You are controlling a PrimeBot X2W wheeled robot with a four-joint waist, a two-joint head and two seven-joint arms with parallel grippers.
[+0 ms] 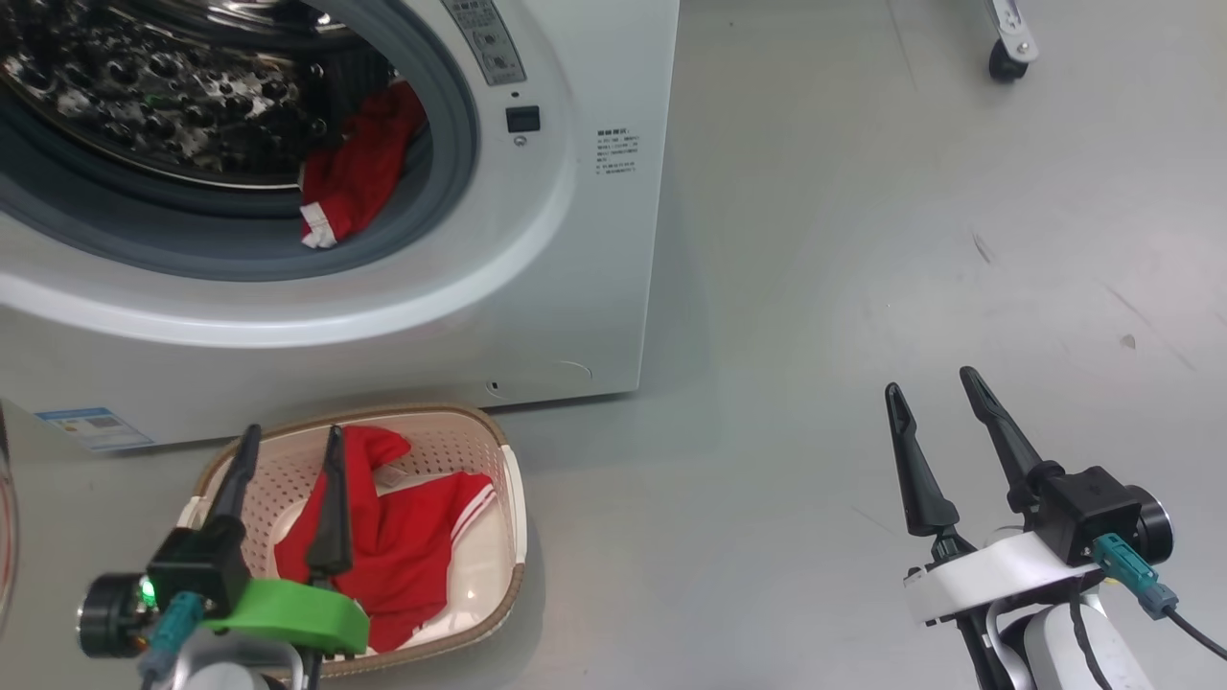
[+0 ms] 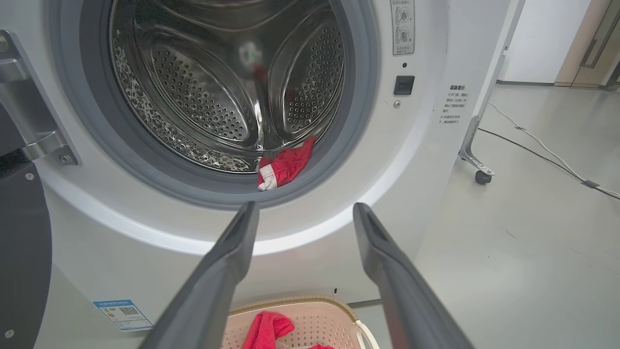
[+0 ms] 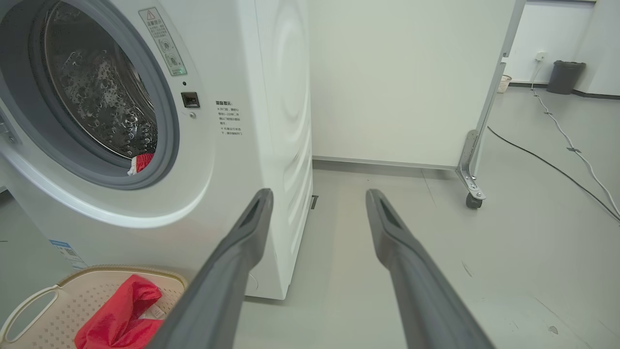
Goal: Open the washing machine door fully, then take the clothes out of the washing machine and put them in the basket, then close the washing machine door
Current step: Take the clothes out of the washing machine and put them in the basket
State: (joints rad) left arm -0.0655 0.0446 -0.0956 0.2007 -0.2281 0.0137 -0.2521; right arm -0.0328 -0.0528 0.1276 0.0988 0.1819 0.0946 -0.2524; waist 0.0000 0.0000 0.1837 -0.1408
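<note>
The white washing machine (image 1: pixel 575 249) stands with its drum open. Its door (image 2: pixel 19 252) is swung out to the left, its black ring showing at the left wrist view's edge. One red piece of the clothes (image 1: pixel 359 177) lies on the grey seal at the drum's lower right (image 2: pixel 286 165). Another red piece with white stripes (image 1: pixel 403 546) lies in the cream basket (image 1: pixel 513 498) on the floor in front of the machine. My left gripper (image 1: pixel 293 433) hovers open above the basket, holding nothing. My right gripper (image 1: pixel 931 380) is open over bare floor to the right.
A wheeled metal frame leg with a caster (image 3: pixel 472 201) stands right of the machine. Cables (image 3: pixel 557 169) run across the grey floor toward a dark bin (image 3: pixel 564 76) by the far wall. A white board stands behind the machine.
</note>
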